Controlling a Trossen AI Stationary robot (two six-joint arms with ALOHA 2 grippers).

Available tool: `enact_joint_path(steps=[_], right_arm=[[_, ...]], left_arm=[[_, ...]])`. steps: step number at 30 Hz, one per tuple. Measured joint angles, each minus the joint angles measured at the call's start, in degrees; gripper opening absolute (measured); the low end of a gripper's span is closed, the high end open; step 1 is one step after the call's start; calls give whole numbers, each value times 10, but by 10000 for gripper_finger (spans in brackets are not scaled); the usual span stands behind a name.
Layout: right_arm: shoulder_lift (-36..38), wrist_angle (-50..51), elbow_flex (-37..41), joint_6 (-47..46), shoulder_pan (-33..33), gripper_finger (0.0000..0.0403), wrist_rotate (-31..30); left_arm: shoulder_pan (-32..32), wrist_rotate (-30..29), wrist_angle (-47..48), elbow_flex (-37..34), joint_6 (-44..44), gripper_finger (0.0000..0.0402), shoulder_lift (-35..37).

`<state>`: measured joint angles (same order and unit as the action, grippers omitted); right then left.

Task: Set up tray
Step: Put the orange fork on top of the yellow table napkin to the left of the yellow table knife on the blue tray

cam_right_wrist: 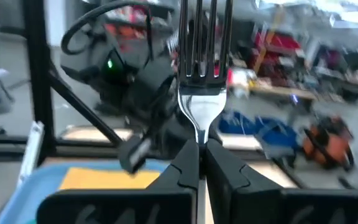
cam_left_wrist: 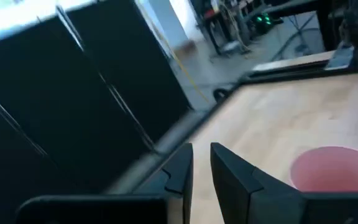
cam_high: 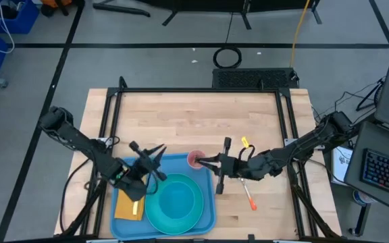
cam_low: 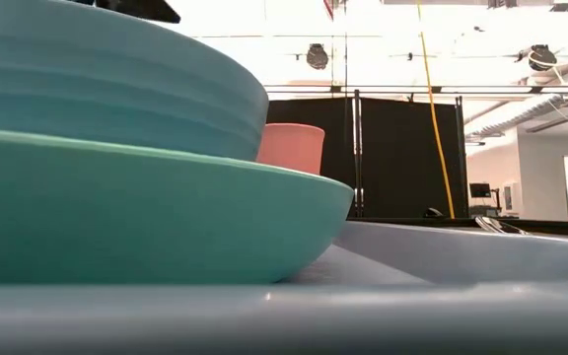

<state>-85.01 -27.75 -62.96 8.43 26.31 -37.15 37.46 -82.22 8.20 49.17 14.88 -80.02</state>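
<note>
right hand point(cam_right_wrist: 199, 146) is pinched shut on a fork point(cam_right_wrist: 202, 68), tines up, just off the tray's point(cam_high: 208, 202) right edge by the pink cup point(cam_high: 196, 159). our left hand point(cam_high: 155, 162) hovers over the tray, fingers nearly closed, holding nothing we can see.

tray point(cam_high: 123, 226) | look: large light-blue rectangular plastic, rounded corners, raised rim | pose: flat, upright | place: front of the wooden table, left of centre, reaching the near edge | state: loaded, only rim and patches bare
</note>
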Motion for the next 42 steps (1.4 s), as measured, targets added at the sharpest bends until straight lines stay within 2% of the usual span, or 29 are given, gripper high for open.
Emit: enact_joint_path(steps=[4, 7, 10, 14, 18, 21, 30, 34, 37, 42], right_arm=[[1, -52, 0, 36, -11, 1, 70], [1, -76, 0, 58, -25, 1, 138], [1, -90, 0, 65, -40, 1, 202], [1, -110, 0, 79, -53, 1, 297], [1, -144, 0, 107, -53, 1, 345], [1, -161, 0, 124, -56, 1, 393], [1, -127, 0, 79, -96, 1, 547], [0, -119, 0, 52, -103, 1, 579], [0, -120, 0, 46, -102, 1, 581], [-4, -193, 0, 61, -90, 1, 470]], left_arm=[[5, -6, -152, 0, -224, 63, -46], [-2, 10, -275, 0, -342, 63, -77], [-8, 39, -374, 0, -430, 73, -96], [-15, 57, -476, 0, -493, 114, -105], [-25, 68, -543, 0, -525, 163, -103], [-32, 110, -554, 0, -540, 186, -101], [-23, 323, -529, 0, -527, 193, -102], [-17, 379, -529, 0, -485, 193, -102], [-18, 367, -529, 0, -482, 193, -102], [-23, 327, -534, 0, -509, 193, -102]])
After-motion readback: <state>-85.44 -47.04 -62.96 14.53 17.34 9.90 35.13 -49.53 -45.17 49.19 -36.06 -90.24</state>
